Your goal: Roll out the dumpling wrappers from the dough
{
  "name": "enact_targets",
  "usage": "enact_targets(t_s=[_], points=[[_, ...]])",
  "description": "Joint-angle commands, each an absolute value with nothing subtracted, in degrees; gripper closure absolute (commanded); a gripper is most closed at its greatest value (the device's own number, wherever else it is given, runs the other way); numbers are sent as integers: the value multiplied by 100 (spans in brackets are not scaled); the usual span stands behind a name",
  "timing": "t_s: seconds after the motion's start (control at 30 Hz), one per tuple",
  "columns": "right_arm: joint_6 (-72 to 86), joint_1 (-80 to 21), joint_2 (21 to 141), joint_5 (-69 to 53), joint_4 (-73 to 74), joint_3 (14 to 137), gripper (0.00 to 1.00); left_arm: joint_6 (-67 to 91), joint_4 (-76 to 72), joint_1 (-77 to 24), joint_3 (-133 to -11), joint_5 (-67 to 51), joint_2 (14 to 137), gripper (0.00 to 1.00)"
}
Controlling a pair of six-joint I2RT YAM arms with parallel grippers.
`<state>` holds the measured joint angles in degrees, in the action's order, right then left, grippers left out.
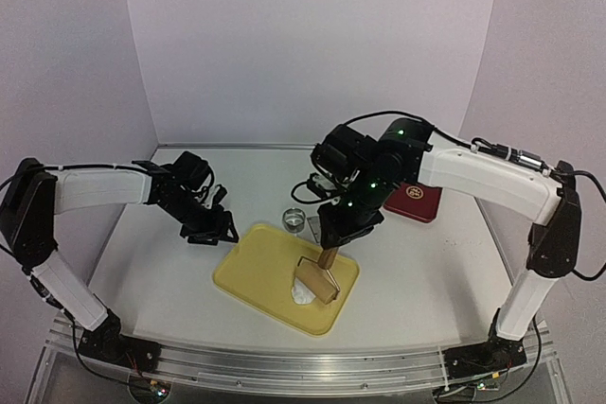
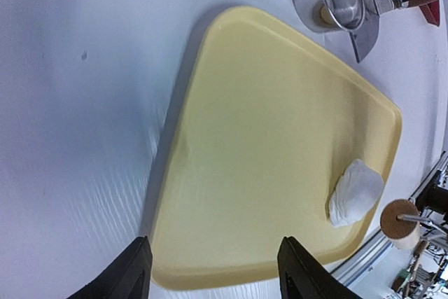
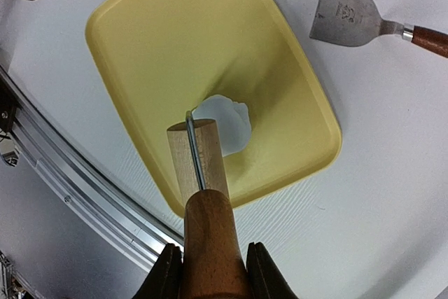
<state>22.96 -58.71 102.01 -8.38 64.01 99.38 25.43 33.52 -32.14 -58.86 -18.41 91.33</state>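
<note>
A lump of white dough (image 1: 301, 293) lies at the near right of the yellow tray (image 1: 260, 262). My right gripper (image 1: 333, 237) is shut on the wooden handle of a small rolling pin (image 3: 208, 236). The pin's pale roller (image 3: 198, 157) hangs just over the near side of the dough (image 3: 225, 121) and hides part of it. My left gripper (image 2: 213, 274) stands open and empty above the tray's (image 2: 280, 138) left edge, far from the dough (image 2: 355, 192). In the top view the left gripper (image 1: 211, 231) sits just left of the tray. No dumpling wrappers are in view.
A steel ring cutter (image 1: 294, 219) and a metal scraper (image 3: 350, 13) with a wooden handle lie on the table beyond the tray. A dark red flat object (image 1: 415, 202) sits at the back right. The table's metal front rail (image 3: 63, 194) runs close to the tray.
</note>
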Motion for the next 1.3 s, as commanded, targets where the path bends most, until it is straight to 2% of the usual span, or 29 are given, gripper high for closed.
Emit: enact_targets(t_s=[0.0, 0.33, 0.63, 1.27], points=[[1834, -5935, 10281, -510, 6249, 10290, 100, 3604, 3490, -3188, -5263, -2144, 8452, 34], [1286, -5965, 10460, -298, 5747, 10141, 100, 3905, 3382, -3182, -4761, -2436, 8305, 32], [1205, -6032, 10664, -372, 5536, 10012, 100, 3758, 3599, -3182, -4656, -2088, 8663, 42], [1387, -6369, 11282, 702, 6138, 9849, 100, 3525, 3350, -3183, -4485, -2066, 9240, 58]])
